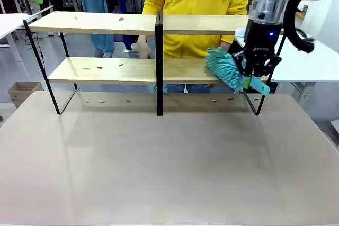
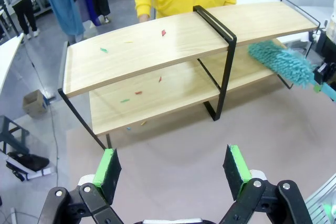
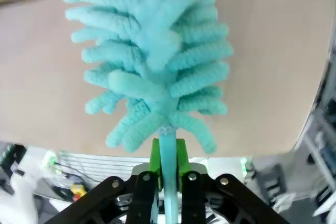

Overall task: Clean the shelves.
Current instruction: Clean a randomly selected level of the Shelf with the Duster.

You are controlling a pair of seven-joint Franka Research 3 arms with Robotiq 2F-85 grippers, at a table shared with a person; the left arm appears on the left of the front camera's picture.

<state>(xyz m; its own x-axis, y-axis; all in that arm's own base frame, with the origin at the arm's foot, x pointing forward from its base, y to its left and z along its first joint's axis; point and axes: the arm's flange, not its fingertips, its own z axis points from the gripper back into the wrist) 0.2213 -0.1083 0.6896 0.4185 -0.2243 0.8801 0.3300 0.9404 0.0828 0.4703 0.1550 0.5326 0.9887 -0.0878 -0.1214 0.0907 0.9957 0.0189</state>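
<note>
In front, you see your right gripper [image 1: 256, 76] clamped on a teal duster [image 1: 223, 68], whose head is at the lower right board of the shelves [image 1: 100, 23]. From your left wrist, the left gripper [image 2: 172, 165] stands with jaws apart before the shelves. Right wrist: green pads [image 3: 181, 156] pinch the duster's handle.

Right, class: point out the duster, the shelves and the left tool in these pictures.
duster [image 1: 223, 67]: front view, middle of its teal head.
shelves [image 1: 95, 23]: front view, top board's left half.
left tool [image 2: 172, 169]: left wrist view, midway between its fingertips.

Person in yellow hooded top [image 1: 196, 3] stands beyond the beige tabletop [image 1: 169, 157]. Small brown cardboard box [image 1: 21, 91] on floor, left.
</note>
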